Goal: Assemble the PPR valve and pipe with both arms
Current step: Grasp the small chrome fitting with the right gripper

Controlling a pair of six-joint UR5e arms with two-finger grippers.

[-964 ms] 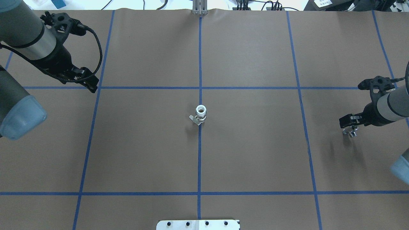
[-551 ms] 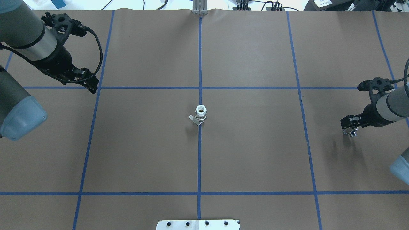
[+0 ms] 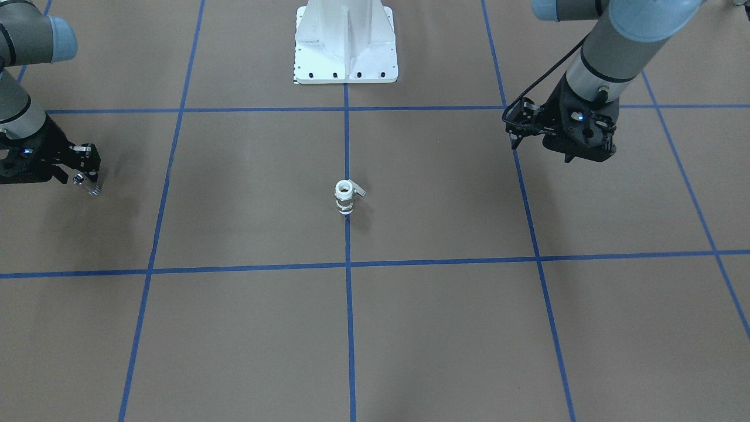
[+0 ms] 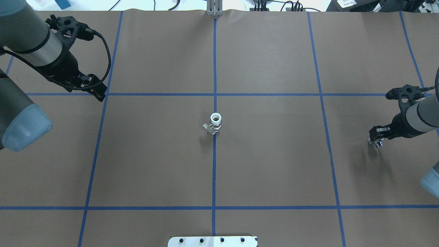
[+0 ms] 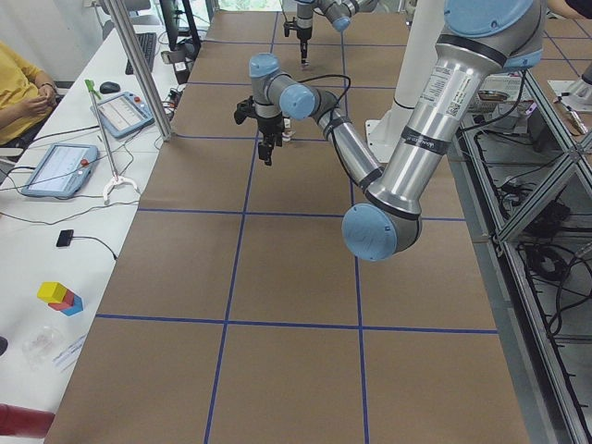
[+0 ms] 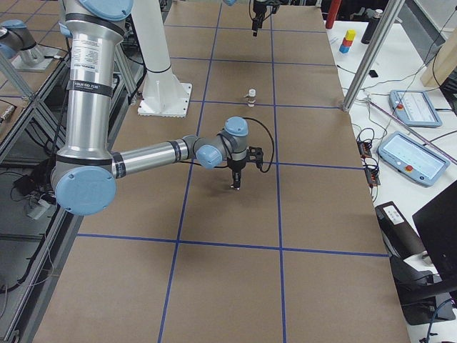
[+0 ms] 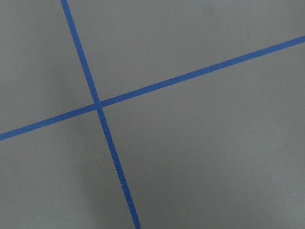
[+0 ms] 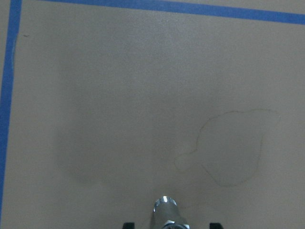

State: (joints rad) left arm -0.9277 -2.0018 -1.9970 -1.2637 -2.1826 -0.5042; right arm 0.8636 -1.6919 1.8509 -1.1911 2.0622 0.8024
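Overhead view: PPR valve (image 4: 216,122) upright at table centre, on the blue tape line.
Right gripper (image 4: 376,138): empty.
Left gripper (image 4: 97,90): empty; fingers wide open.

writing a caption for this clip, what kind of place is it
Most likely a robotics lab or test cell: two robot arms work over a table covered in brown paper with a blue tape grid, and a side bench holds tablets and cables.

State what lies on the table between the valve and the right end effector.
Only bare brown table with one blue tape line between valve and right end effector, overhead view.
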